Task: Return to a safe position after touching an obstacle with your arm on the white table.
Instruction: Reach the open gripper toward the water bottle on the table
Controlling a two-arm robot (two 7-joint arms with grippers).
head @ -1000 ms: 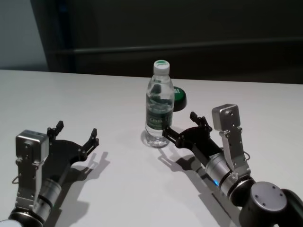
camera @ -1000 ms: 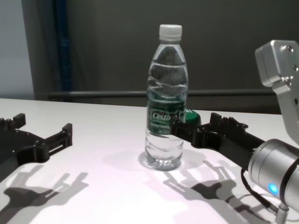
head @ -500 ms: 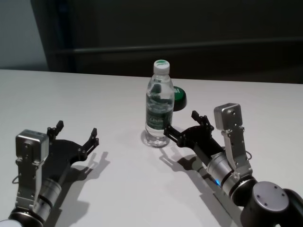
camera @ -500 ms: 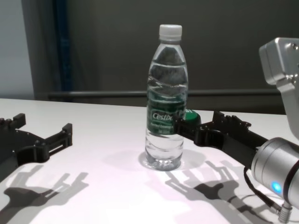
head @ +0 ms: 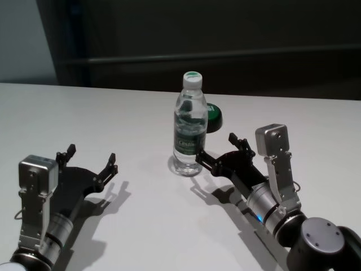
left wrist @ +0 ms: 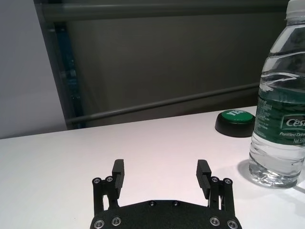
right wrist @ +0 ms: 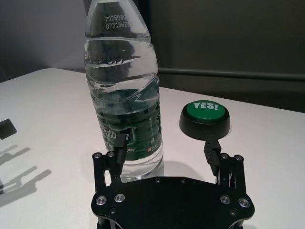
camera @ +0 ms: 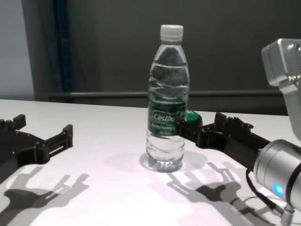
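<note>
The obstacle, a clear water bottle [head: 189, 127] with a white cap and green label, stands upright on the white table [head: 84, 113]. It also shows in the chest view [camera: 168, 108], the left wrist view [left wrist: 281, 105] and the right wrist view [right wrist: 125, 95]. My right gripper [head: 216, 149] is open and empty, low over the table just right of the bottle. One of its fingertips [right wrist: 120, 144] is right at the bottle's lower side; I cannot tell whether it touches. My left gripper [head: 92, 156] is open and empty, well to the bottle's left.
A low black round button with a green "YES!" top [head: 213, 116] sits just behind and to the right of the bottle, beyond the right gripper's fingers [right wrist: 206, 114]. A dark wall and rail lie past the table's far edge.
My right gripper has drawn back a little to the right, away from the bottle. The bottle stands where it was, and the left arm has not moved.
</note>
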